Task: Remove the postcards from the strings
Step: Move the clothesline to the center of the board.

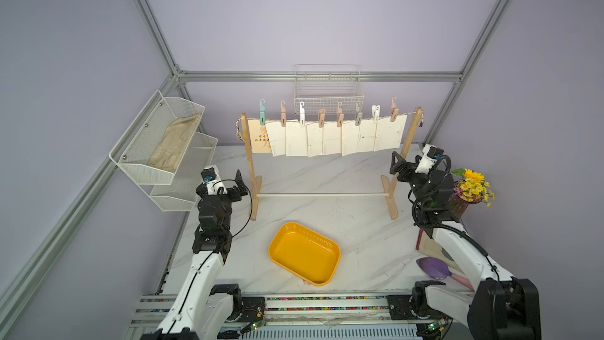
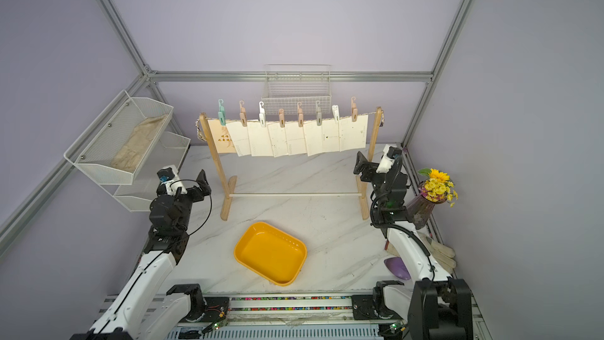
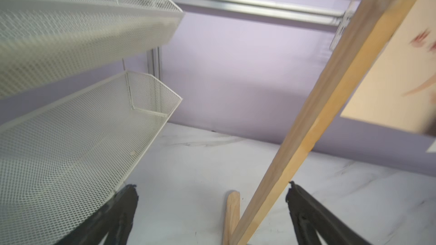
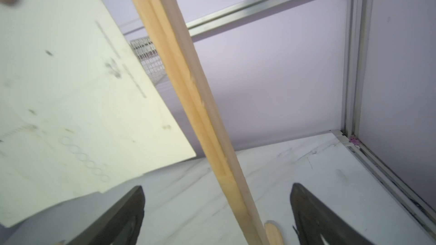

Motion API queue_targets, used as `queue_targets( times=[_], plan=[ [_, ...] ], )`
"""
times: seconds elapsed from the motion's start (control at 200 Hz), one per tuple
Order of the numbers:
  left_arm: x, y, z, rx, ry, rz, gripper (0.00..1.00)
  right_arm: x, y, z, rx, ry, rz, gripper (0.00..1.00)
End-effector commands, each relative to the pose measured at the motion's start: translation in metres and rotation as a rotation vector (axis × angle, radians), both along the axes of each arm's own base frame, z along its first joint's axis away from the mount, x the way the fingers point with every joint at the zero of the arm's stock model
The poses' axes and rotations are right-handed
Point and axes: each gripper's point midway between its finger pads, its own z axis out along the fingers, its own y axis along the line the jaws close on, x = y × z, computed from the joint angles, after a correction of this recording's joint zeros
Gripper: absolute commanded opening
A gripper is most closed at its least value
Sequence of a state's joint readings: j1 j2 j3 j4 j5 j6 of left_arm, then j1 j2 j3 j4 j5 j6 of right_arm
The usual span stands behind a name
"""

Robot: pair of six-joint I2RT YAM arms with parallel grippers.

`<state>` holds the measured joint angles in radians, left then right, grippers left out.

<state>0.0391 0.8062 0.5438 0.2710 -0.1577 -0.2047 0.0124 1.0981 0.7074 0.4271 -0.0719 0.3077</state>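
Nothing is off yet as far as I see: the postcards [image 1: 327, 137] all hang clipped along the string [image 1: 407, 113], and the yellow tray [image 1: 304, 253] on the desk [image 1: 327, 214] holds none. My left pincer [image 1: 241, 186] and right pincer [image 1: 397, 168] gape wide, grasping nothing, each near a wooden post.

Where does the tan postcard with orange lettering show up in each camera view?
In a top view: the tan postcard hangs at the row's left end, under the teal clothespin.
In a top view: same spot.
Left wrist: blurred, just past the left wooden post.
Right wrist: not in it.
Shared landmark: that post, beside the card.
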Motion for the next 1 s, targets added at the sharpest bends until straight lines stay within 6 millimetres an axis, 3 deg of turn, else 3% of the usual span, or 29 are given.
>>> queue_targets(
  times=[0.0, 0.135, 0.285, 0.37, 0.43, 0.575, 0.695, 0.995],
  plan=[
    [-0.018, -0.005, -0.003, -0.104, 0.046, -0.025, 1.0, -0.016, 0.023, -0.014, 0.12, 0.119, 0.139, 0.97],
    [-0.038, -0.039, 0.031, -0.043, -0.108, -0.221, 1.0, -0.022, 0.025, -0.011, 0.078, 0.183, 0.15, 0.97],
    [-0.054, -0.081, 0.061, 0.075, -0.185, -0.437, 1.0, -0.023, 0.003, -0.027, 0.005, 0.218, 0.02, 0.97],
    [-0.063, -0.109, 0.074, 0.127, -0.213, -0.583, 1.0, -0.018, -0.001, -0.033, -0.09, 0.182, 0.001, 0.85],
    [-0.07, -0.13, 0.081, 0.16, -0.231, -0.694, 1.0, -0.012, -0.006, -0.041, -0.133, 0.175, -0.022, 0.84],
    [-0.085, -0.163, 0.09, 0.192, -0.256, -0.867, 1.0, 0.002, -0.012, -0.055, -0.197, 0.19, -0.058, 0.82],
    [-0.101, -0.183, 0.091, 0.235, -0.272, -0.984, 1.0, 0.014, -0.02, -0.064, -0.25, 0.164, -0.101, 0.73],
    [-0.112, -0.204, 0.084, 0.235, -0.273, -1.079, 1.0, 0.046, -0.016, -0.065, -0.303, 0.072, -0.093, 0.53]
  ],
)
